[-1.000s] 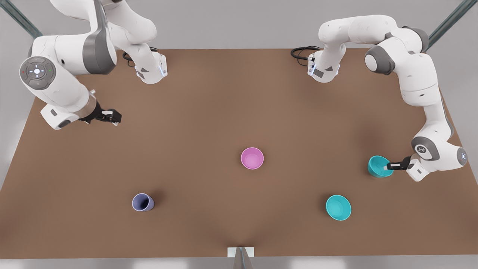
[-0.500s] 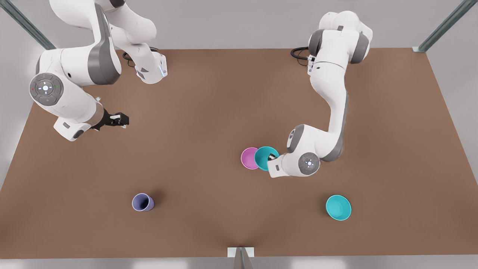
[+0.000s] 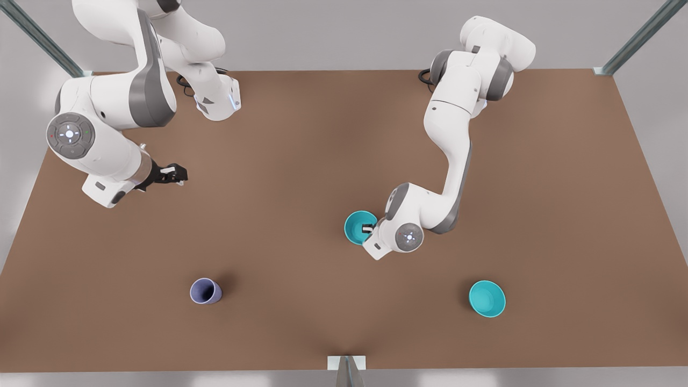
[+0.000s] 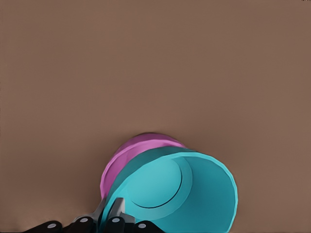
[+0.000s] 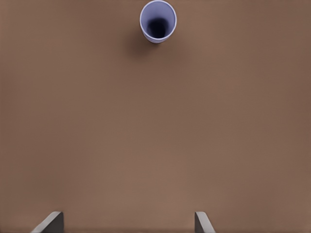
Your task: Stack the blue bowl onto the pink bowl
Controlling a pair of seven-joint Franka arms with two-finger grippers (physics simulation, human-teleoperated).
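The blue bowl (image 3: 356, 227) is at the table's middle, directly over the pink bowl, which it hides in the front view. The left wrist view shows the blue bowl (image 4: 194, 189) overlapping the pink bowl (image 4: 131, 153), whose far wall sticks out behind it. My left gripper (image 3: 368, 229), on the arm at the front view's right, is shut on the blue bowl's rim (image 4: 111, 217). I cannot tell whether the two bowls touch. My right gripper (image 3: 176, 174) waits open over the table at the front view's left, fingers apart (image 5: 129, 223).
A second teal bowl (image 3: 487, 299) sits near the front right. A lavender-blue cup (image 3: 204, 291) stands at the front left, and the right wrist view shows the cup (image 5: 158, 21) too. The brown table (image 3: 301, 134) is bare toward the back.
My left gripper carried the blue bowl from the front view's right edge to the middle, ending over the pink bowl. The right gripper drifted slightly toward the middle.
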